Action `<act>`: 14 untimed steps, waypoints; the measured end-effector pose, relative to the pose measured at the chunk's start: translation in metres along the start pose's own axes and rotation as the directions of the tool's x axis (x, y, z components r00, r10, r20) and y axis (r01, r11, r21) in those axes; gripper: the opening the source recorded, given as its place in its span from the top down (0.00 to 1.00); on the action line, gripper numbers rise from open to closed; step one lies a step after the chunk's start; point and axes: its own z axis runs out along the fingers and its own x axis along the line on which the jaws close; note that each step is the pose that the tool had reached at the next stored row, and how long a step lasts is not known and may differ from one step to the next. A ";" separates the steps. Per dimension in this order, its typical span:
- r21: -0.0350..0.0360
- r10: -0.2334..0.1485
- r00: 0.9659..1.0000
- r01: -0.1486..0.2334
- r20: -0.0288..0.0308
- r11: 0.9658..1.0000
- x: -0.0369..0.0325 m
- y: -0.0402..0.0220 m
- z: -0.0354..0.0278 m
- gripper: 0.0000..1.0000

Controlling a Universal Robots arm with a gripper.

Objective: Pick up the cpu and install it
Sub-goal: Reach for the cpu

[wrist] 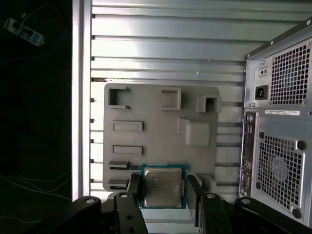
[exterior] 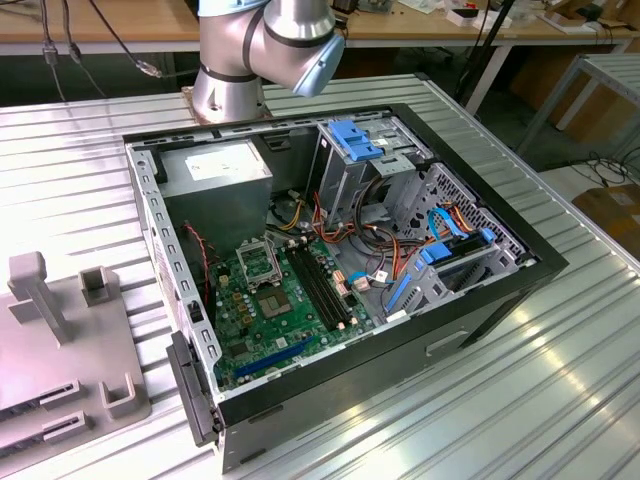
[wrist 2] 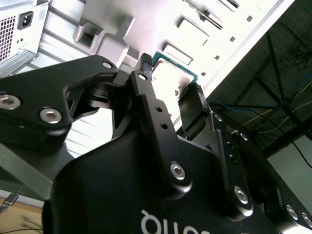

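First wrist view: the pincer clamps the cpu (print unreadable) over a grey tray.

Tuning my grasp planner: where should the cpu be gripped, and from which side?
Probably by two opposite edges, approaching from its metal-top side: the cpu is a thin flat square, and the gripper holds it that way, fingers on opposite edges.

Silver arm with blue-grey caps; black pincer with silver screws.

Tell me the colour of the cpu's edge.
Teal-green, framing the silver-grey top of the cpu; clearest in the first wrist view.
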 end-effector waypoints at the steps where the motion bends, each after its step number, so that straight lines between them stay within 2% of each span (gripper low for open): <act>1: 0.000 0.000 1.000 0.000 0.000 1.000 -0.0006 0.0000 0.0000 0.53; 6: 0.000 0.000 1.000 0.000 0.001 1.000 -0.0039 -0.0001 0.0000 0.53; 14: 0.000 0.000 1.000 0.000 0.001 1.000 -0.0147 -0.0004 0.0000 0.53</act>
